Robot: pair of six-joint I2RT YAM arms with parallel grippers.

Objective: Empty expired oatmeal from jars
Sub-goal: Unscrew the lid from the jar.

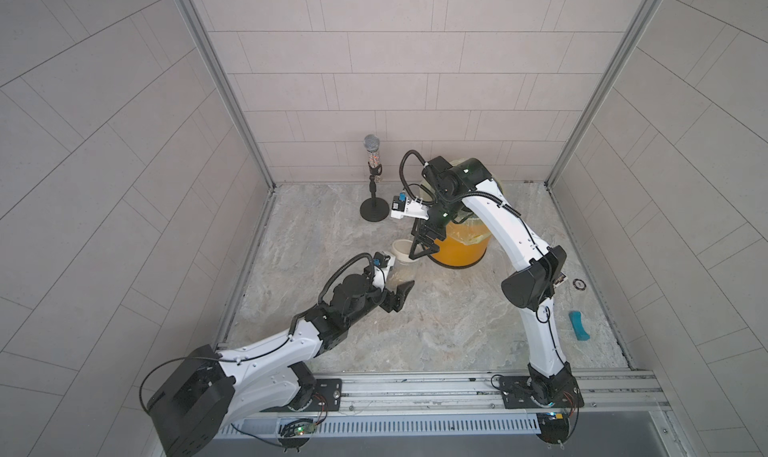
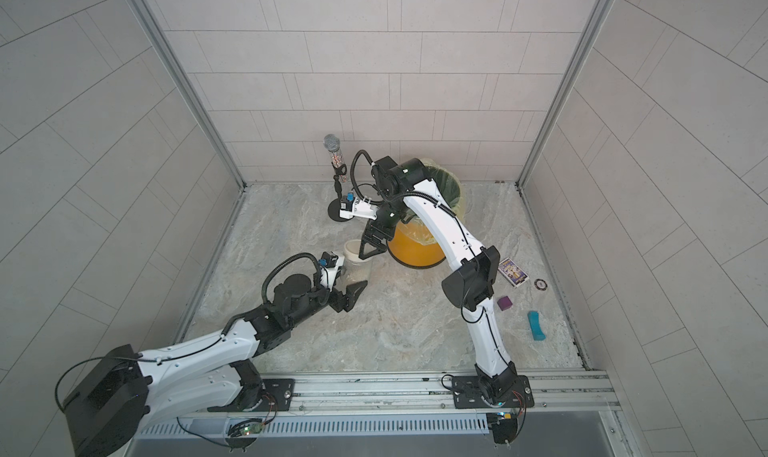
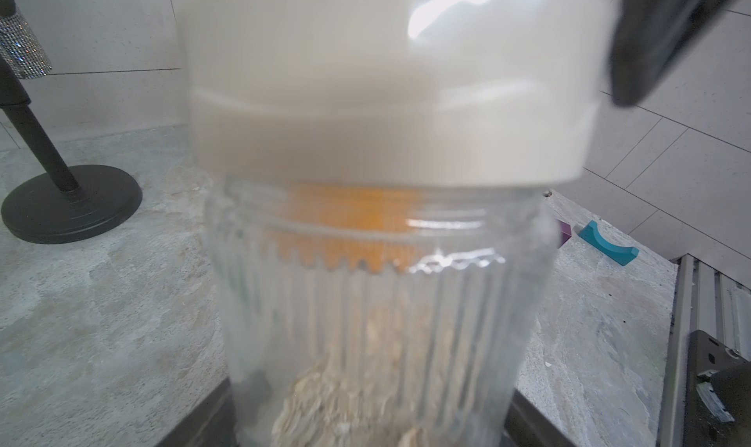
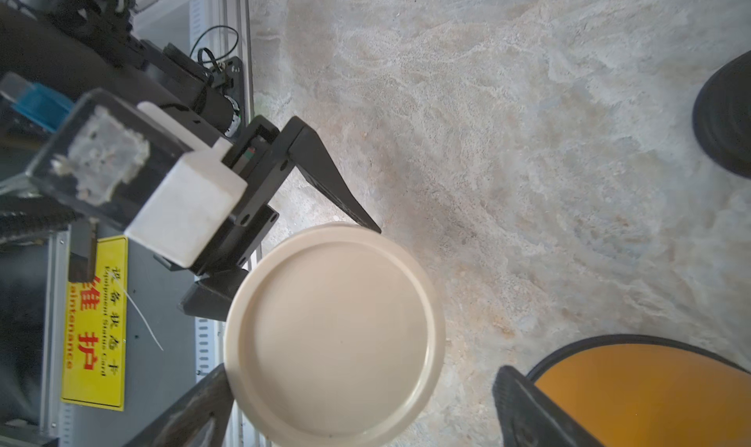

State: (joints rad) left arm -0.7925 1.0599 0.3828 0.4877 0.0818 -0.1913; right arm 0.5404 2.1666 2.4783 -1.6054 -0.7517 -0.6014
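Observation:
The clear ribbed jar (image 1: 402, 270) (image 3: 378, 302) stands left of the orange bin, and my left gripper (image 1: 395, 278) (image 3: 374, 424) is shut on its lower body. Pale flaky oatmeal (image 3: 345, 404) lies at the bottom of the jar. The cream lid (image 1: 404, 248) (image 4: 333, 335) sits on its mouth. My right gripper (image 1: 422, 247) (image 4: 353, 408) hangs over the lid, open, with one finger at the lid's rim. The other finger (image 4: 528, 408) stands clear of it, by the bin.
The orange bin (image 1: 459, 249) (image 2: 415, 247) with its yellow-green bag stands close behind the right gripper. A microphone on a black stand (image 1: 372, 176) is at the back. A teal piece (image 2: 536, 326), a purple cube (image 2: 504, 303) and a card box (image 2: 513, 272) lie far right.

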